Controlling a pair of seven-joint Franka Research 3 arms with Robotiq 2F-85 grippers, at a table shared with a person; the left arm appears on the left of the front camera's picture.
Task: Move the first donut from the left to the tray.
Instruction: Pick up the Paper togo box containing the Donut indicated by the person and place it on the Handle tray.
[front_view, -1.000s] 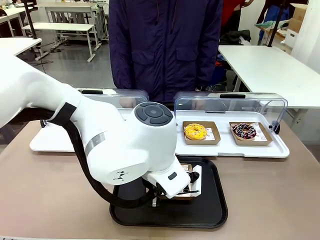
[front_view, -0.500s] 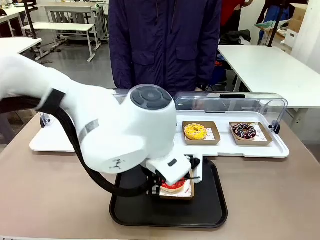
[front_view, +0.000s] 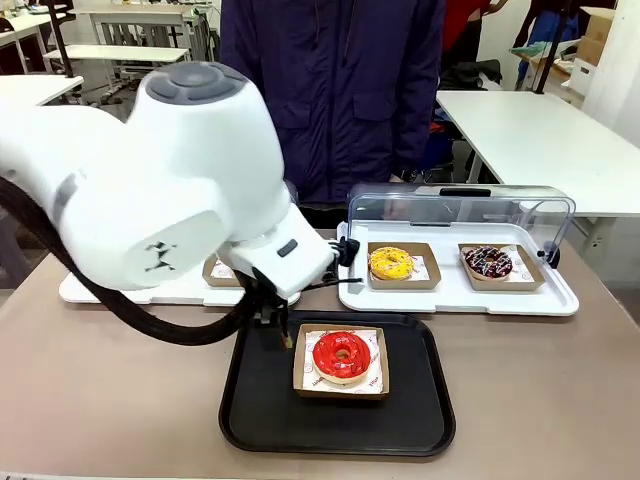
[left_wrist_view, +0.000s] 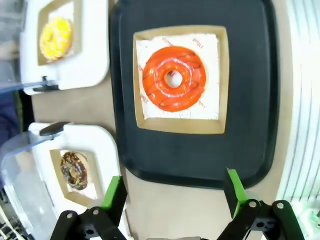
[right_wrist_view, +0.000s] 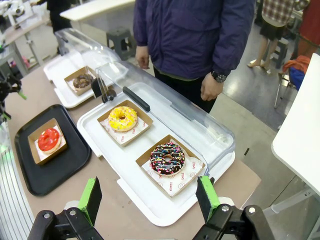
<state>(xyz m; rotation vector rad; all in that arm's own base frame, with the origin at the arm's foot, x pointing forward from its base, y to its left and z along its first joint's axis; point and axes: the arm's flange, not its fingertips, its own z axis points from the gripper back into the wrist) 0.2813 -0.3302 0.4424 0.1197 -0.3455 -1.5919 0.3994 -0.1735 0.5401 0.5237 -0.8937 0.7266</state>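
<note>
The red glazed donut lies in its brown cardboard holder in the middle of the black tray. My left gripper hangs above the tray's left part, apart from the donut. From the left wrist the donut and the tray lie well below the open left gripper, and nothing sits between its green pads. The right wrist view has the donut on the tray far to the left. My right gripper stands open and holds nothing.
Two white trays with raised clear lids stand behind the black tray. The right one holds a yellow donut and a sprinkled chocolate donut. A brown donut sits on the left one. A person stands at the far edge.
My left gripper has let go of the red donut and risen up and to the left. The donut in its holder stays on the black tray, now in full sight.
</note>
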